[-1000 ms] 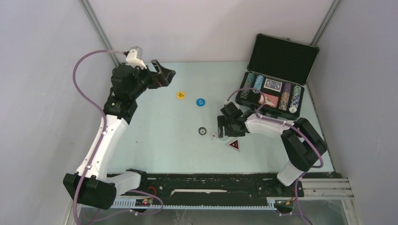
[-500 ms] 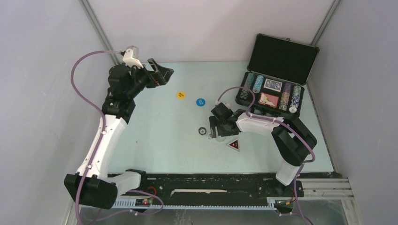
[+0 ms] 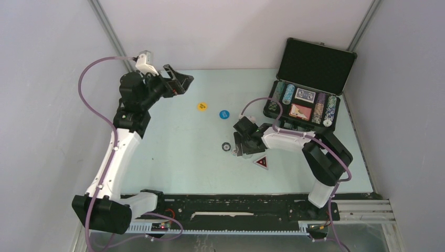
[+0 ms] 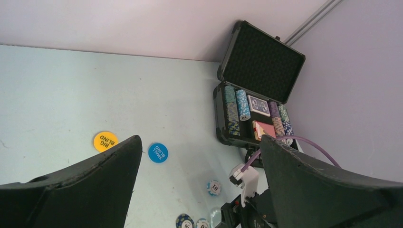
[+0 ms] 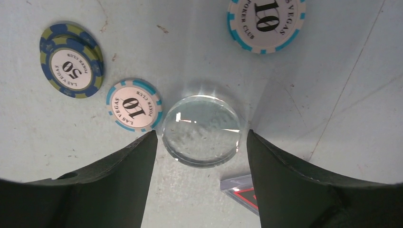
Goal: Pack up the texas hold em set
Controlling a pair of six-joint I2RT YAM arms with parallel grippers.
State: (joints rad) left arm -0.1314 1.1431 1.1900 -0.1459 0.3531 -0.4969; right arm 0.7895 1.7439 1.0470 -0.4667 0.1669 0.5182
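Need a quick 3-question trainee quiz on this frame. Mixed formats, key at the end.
1. True or false: the briefcase lid stands open.
2. Multiple choice: the right gripper has one finger on each side of which item? A) yellow disc B) clear disc C) triangular token
3. Fill in: the blue disc reads "LITTLE ____".
Key: 1 true; 2 B; 3 BLIND.
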